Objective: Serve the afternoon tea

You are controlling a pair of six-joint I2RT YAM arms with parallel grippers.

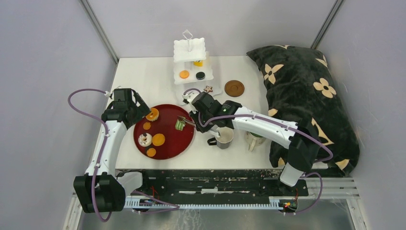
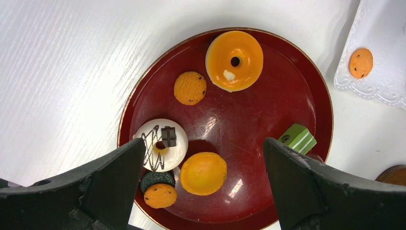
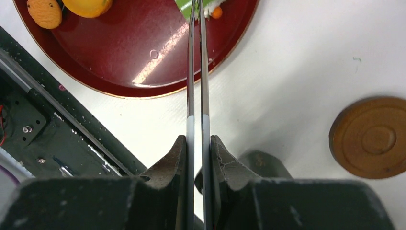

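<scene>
My left gripper (image 2: 203, 143) hangs over the dark red round tray (image 2: 249, 120), fingers spread wide and nothing between them. My right gripper (image 3: 197, 143) is clenched on the metal tongs (image 3: 196, 81). Their two blades run almost together across the tray's right rim to the green striped cake (image 2: 298, 138), which sits on the tray close to that rim. I cannot tell whether the tips pinch the cake or only meet it.

On the tray with the cake are these sweets:
- an orange donut (image 2: 234, 60) at the far side;
- an orange cookie (image 2: 190, 87) just in front of the donut;
- a white donut (image 2: 159, 143) with chocolate lines at the left;
- an orange disc (image 2: 203, 172) toward the near rim;
- a smaller orange cookie (image 2: 160, 195) by the near-left rim, lying partly on a dark cookie (image 2: 155, 178).

Off the tray, on the desk (image 1: 143, 72):
- the white three-tier stand (image 1: 190, 52) beyond the tray's far right, with an orange biscuit (image 1: 184, 74) and a dark round sweet (image 1: 200, 75) on its middle tier;
- the star cookie (image 1: 208, 88) on the stand's bottom tier;
- a brown round coaster (image 1: 234, 88) further right of the tray, past the star cookie;
- two mugs right of the tray, a grey mug (image 1: 224, 138) nearer it and a pale mug (image 1: 253, 139) beyond.
</scene>
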